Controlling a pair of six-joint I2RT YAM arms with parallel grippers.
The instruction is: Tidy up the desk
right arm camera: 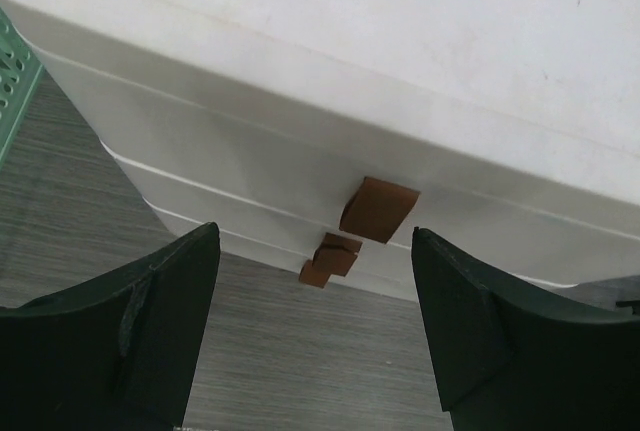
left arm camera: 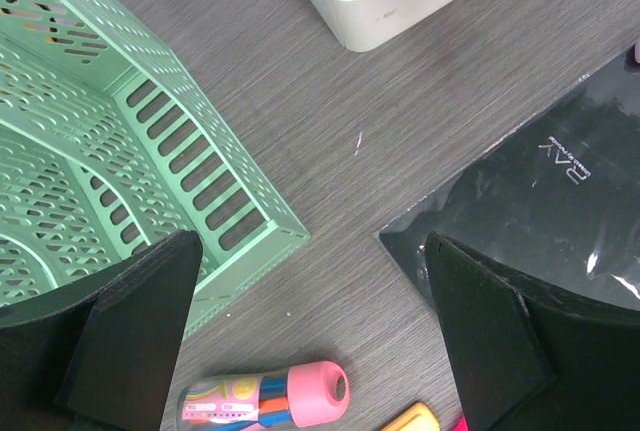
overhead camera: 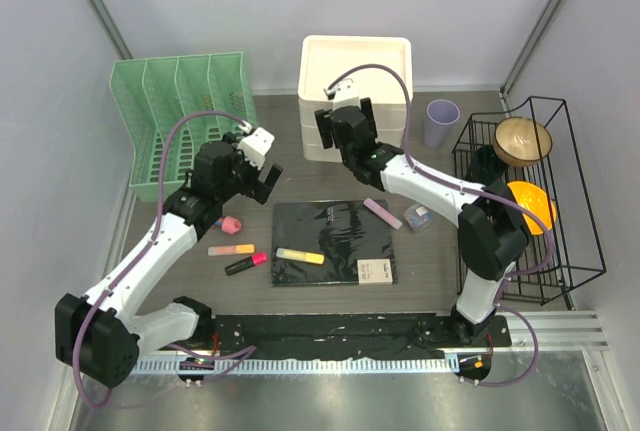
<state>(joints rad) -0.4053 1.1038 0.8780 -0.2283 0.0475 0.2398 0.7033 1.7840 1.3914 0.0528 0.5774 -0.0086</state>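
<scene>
Along the near edge, the black rail anchors both arms to the dark wood-grain worktop, which is strewn with pens. The left hand, fingers wide and empty, hangs between the green file rack and the black notebook. The pink-capped marker lies just near of it, lengthwise from finger to finger, so I'd expect a wrist turn first. The right hand, also wide, faces the brown tabs of the white drawer box.

Pale grey walls are seen at top and sides, metal struts in upper corners. The desk is evenly lit; a brushed metal sheet is seen at bottom.
</scene>
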